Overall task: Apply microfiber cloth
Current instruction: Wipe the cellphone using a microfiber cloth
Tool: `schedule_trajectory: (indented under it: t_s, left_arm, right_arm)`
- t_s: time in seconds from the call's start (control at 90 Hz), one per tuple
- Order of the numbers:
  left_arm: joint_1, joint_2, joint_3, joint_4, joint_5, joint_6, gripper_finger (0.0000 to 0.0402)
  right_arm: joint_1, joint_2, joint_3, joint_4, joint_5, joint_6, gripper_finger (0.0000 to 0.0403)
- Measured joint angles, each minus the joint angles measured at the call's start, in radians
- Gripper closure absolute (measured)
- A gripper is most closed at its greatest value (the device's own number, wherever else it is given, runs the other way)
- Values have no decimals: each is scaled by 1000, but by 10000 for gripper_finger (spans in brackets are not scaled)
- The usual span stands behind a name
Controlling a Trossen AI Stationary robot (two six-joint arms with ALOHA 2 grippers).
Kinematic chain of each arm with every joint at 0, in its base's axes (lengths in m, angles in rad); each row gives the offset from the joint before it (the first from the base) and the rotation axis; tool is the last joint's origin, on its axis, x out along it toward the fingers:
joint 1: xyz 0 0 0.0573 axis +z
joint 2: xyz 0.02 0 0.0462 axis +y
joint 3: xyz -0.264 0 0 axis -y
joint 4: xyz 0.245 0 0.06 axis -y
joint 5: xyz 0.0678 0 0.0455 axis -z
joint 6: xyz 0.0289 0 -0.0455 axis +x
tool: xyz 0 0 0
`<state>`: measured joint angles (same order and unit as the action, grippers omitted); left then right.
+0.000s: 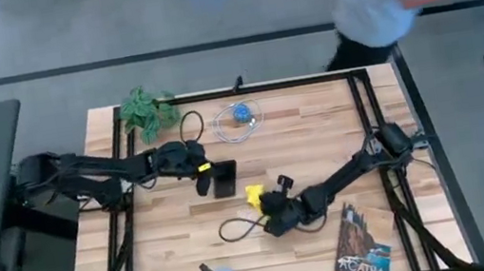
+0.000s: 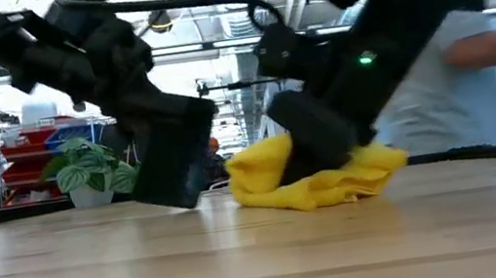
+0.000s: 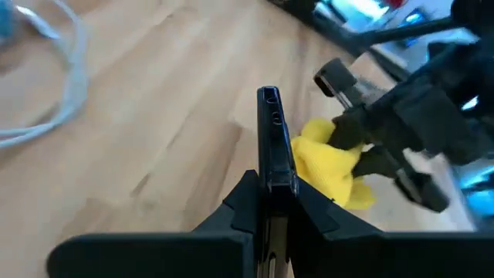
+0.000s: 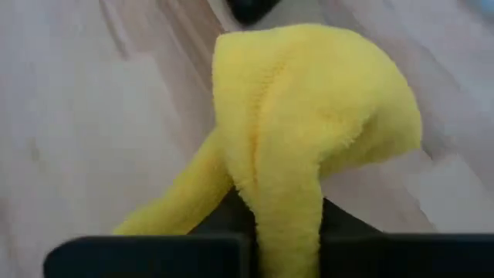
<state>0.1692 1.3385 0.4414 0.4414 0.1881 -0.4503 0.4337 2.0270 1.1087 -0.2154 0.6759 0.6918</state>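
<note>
microfiber cloth [image 4: 309,131] pinched in right pincer [image 4: 282,232].

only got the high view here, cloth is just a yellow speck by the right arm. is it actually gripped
Observer: Yes. The right wrist view shows the microfiber cloth draped up out of the right gripper, pinched between its fingers.
Operator: is it off the table
Observer: No. In the low view the cloth's lower folds rest on the table.
Operator: and the phone, flat or lifted
Observer: The left gripper holds the smartphone on edge; in the low view it stands tilted beside the cloth.
</note>
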Motion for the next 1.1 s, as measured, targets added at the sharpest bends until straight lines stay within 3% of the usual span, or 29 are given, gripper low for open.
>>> schedule_trajectory:
  t_s: [0.189,0.267,0.367,0.511,0.667,0.756,1.1]
  left_arm:
    - [14,261,0,366,127,-102,390]
    - [14,366,4,494,151,-144,390]
    - [14,479,23,605,179,-191,390]
    - [14,586,52,710,209,-238,390]
    - [13,612,59,742,213,-243,390]
    - [13,604,58,743,212,-236,390]
    - [13,585,55,739,196,-228,382]
  right_arm:
    - [61,-117,-2,-91,214,109,392]
    - [59,-150,-1,-78,310,90,394]
    - [31,-156,9,-30,359,-5,394]
    - [-48,-155,50,46,367,-182,394]
    - [-131,-155,54,37,366,-230,394]
    - [-155,-155,54,33,286,-254,394]
    - [-64,-9,72,62,124,-259,394]
